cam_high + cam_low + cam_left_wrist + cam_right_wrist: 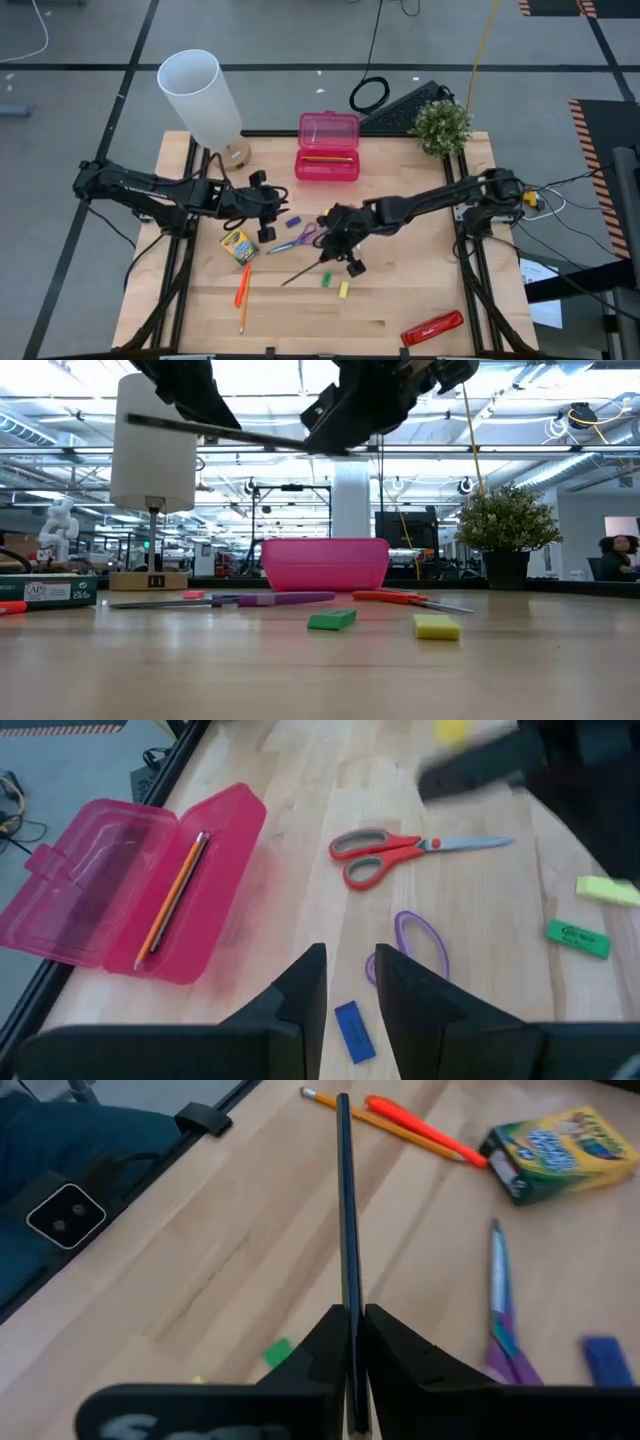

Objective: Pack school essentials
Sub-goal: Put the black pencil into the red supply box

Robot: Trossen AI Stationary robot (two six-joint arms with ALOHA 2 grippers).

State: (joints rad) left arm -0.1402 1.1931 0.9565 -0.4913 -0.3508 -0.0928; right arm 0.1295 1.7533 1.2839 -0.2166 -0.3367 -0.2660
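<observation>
Right pincer clamped on one end of dark pencil, light, stiff, slick, levering out ahead; left pincer slightly open, empty, over table.

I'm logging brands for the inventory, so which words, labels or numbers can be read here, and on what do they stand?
None can be read for sure.
Crayon box: printed lettering, too blurred.
Green eraser: dark print, too small.
Red stapler-like bar: pale mark, too small.
Box at the low view's left edge: label, illegible.
</observation>
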